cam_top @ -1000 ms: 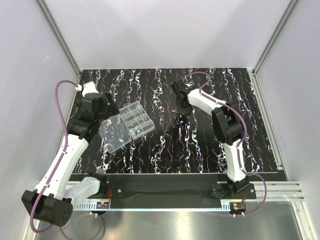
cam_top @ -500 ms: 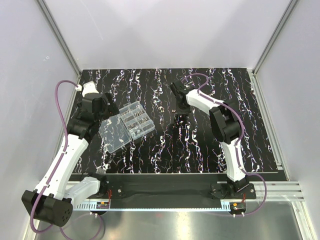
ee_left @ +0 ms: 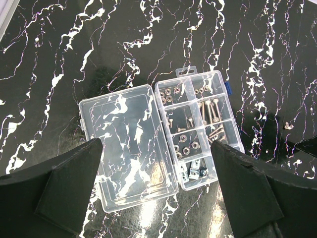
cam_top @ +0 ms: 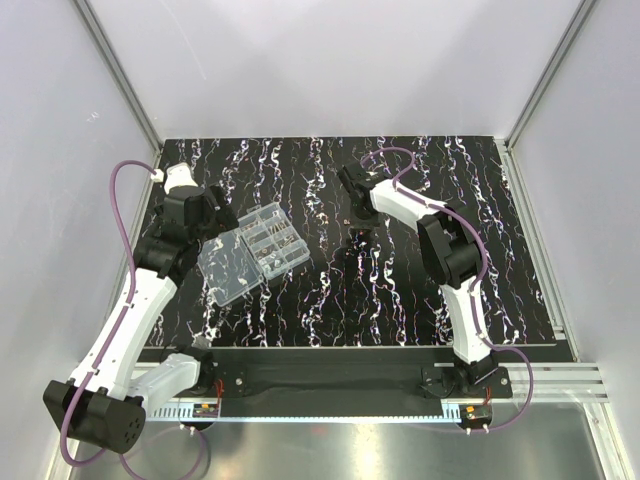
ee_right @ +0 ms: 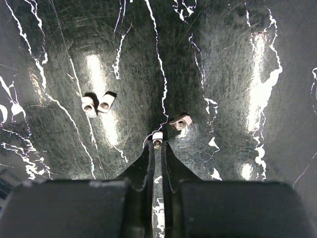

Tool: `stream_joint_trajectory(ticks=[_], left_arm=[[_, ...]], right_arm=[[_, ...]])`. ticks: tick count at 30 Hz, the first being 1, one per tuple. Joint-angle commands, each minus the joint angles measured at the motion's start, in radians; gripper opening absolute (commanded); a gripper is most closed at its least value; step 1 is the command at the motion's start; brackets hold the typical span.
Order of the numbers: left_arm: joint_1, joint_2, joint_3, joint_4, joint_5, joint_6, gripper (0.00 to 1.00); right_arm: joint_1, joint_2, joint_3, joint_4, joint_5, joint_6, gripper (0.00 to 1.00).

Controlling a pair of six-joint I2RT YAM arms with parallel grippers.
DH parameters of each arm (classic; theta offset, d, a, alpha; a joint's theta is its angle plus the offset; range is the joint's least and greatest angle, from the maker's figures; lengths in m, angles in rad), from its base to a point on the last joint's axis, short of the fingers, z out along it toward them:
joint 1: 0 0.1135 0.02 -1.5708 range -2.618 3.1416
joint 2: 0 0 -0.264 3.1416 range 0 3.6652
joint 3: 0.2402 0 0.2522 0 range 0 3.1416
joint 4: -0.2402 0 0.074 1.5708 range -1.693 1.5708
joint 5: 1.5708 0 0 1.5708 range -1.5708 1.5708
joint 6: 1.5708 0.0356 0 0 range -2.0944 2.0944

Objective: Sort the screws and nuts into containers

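Nut (ee_right: 157, 139) at tips of right gripper (ee_right: 157, 146), jaws nearly closed, seemingly pinching it

The clear plastic organiser box (ee_left: 221, 130) lies open on the worktop (ee_left: 59, 54), its flat lid (ee_left: 126, 148) folded out level beside the compartments. Boxed nuts (ee_left: 171, 91) sit in an end compartment and long silvery screws (ee_left: 210, 110) lie side by side in a middle one. Elsewhere on the worktop, a small silvery nut (ee_right: 157, 139) is pinched, hole up, at the tips of the right claw (ee_right: 157, 145). A second nut (ee_right: 179, 122) lies tilted just beside it. A loose pair (ee_right: 89, 105) rests to the left, close together.
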Motion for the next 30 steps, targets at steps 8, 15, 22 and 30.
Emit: stream_joint_trajectory(ticks=[8, 15, 22, 30], left_arm=[[-0.001, -0.018, 0.002, 0.029, -0.014, 0.005, 0.99], [-0.001, -0.018, 0.002, 0.031, -0.011, 0.007, 0.99], [-0.001, -0.021, 0.002, 0.031, -0.008, 0.004, 0.99], [-0.001, -0.026, 0.001, 0.032, -0.005, 0.004, 0.99]], right_arm=[[0.025, -0.007, 0.097, -0.034, 0.005, -0.035, 0.00], [0.151, -0.079, 0.207, -0.025, -0.080, -0.110, 0.00], [0.283, -0.009, 0.327, -0.044, -0.186, -0.142, 0.00], [0.320, 0.043, 0.353, -0.080, -0.190, -0.145, 0.00]])
